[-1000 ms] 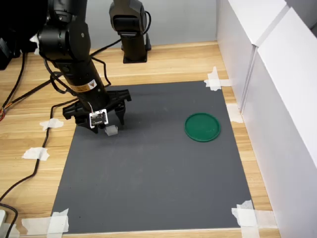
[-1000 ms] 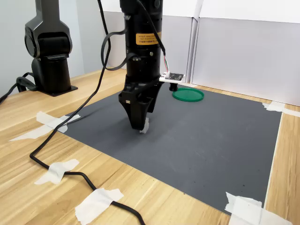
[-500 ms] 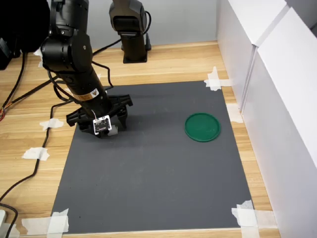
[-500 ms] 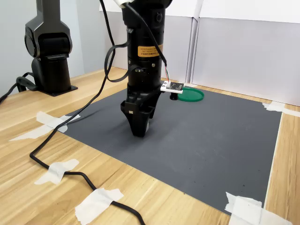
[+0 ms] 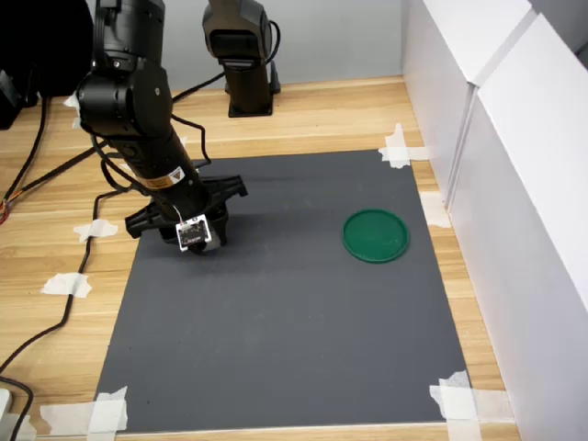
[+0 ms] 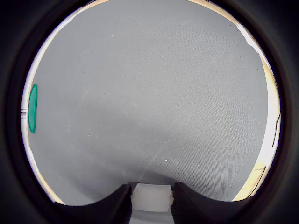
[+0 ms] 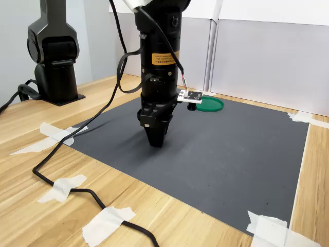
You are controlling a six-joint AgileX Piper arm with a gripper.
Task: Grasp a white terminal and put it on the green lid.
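Claw (image 7: 156, 143) down on the grey mat (image 5: 294, 349), its jaws drawn in around the white terminal (image 6: 150, 197), which I see in the wrist view wedged between the two dark fingers (image 6: 117, 205). The second exterior view hides the block behind the claw; part of it shows near the mat's left edge in the first exterior view. I judge the grip just made, or closing, with the tips at or barely off the mat; whether the squeeze is full I cannot say from here.

Across the mat, well apart to the first exterior view's right, lies the green lid (image 5: 376, 235), flat and bare. In the second exterior view it sits beyond the arm, toward the white wall panels (image 7: 267, 62).

My next move, as I read it: confirm the pinch is square on the block's flat sides, lift straight up before any sideways travel so the small piece does not drag or twist, then carry it over to the lid's middle. Lower until it nearly touches the disc, then release gently; a piece this tiny could bounce off the raised rim.
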